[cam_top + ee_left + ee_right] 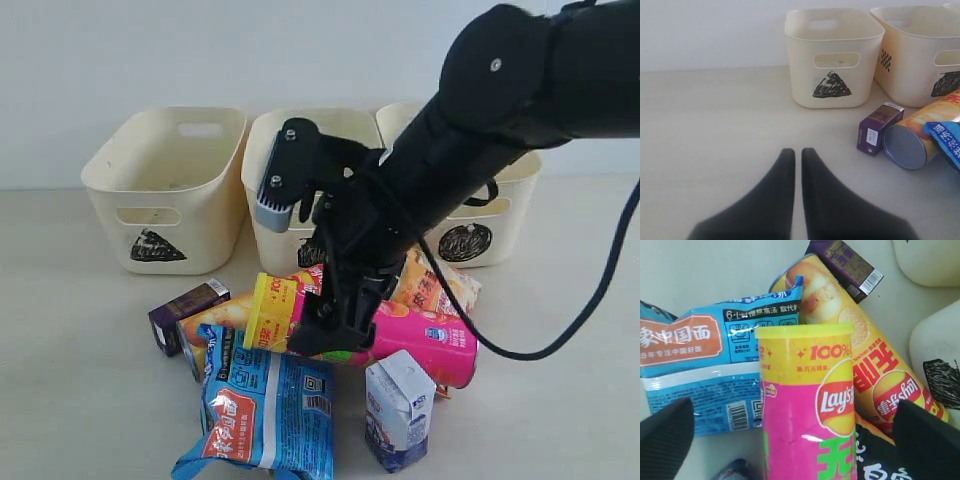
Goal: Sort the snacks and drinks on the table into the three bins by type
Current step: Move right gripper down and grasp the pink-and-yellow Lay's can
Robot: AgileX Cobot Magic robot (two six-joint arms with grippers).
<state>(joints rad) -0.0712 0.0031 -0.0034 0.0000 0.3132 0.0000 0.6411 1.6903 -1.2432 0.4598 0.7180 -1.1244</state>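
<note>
My right gripper (335, 325) (792, 412) is open, its fingers (670, 440) wide apart on either side of the pink chip tube (420, 345) (805, 405) with the yellow lid, not touching it. The tube lies across the yellow-orange tube (225, 320) (865, 355) and the orange-black bag (430, 285) (880, 460). The blue bag (265, 405) (705, 365) lies in front. The white-and-blue carton (400, 410) stands near the front; the purple carton (185, 312) (877, 127) lies at the left. My left gripper (797, 152) is shut and empty over bare table, out of the exterior view.
Three cream bins stand in a row at the back: left (165, 190) (832, 55), middle (265, 170) (920, 50) and right (510, 210), the last two partly hidden by my right arm. A black cable (590, 300) hangs at the right.
</note>
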